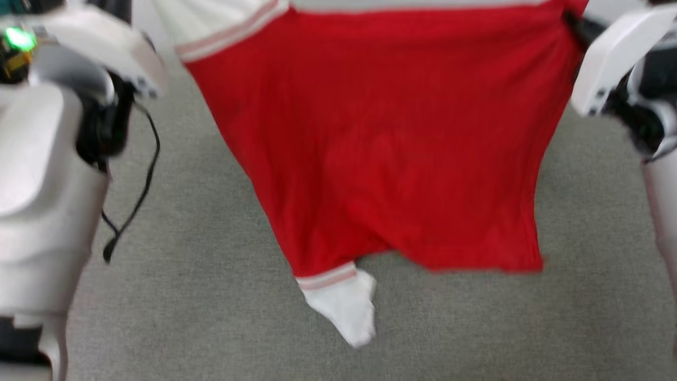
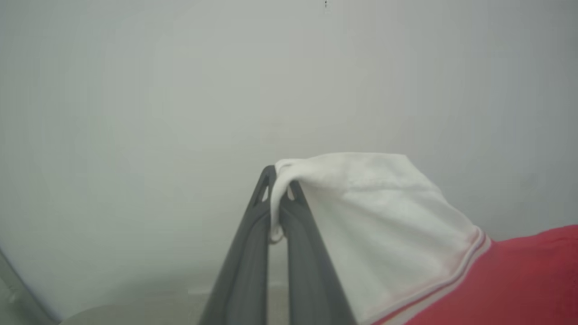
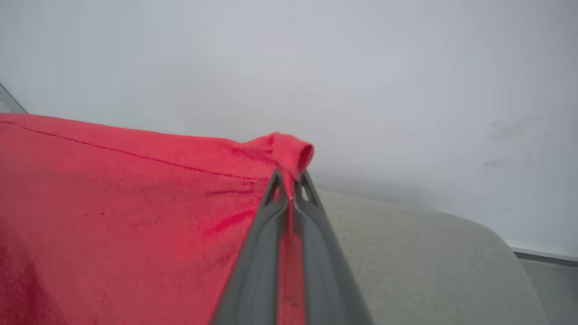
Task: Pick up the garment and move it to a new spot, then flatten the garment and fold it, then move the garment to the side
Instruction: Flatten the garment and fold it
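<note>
Left tool (image 2: 280, 183) pinching white sleeve (image 2: 370, 203), right tool (image 3: 291, 180) pinching red hem (image 3: 180, 158); arms (image 1: 608, 63) wide apart, garment (image 1: 381, 148) stretched between.

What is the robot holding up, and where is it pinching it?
The garment: the left gripper pinches its white sleeve, the right gripper its red edge.
</note>
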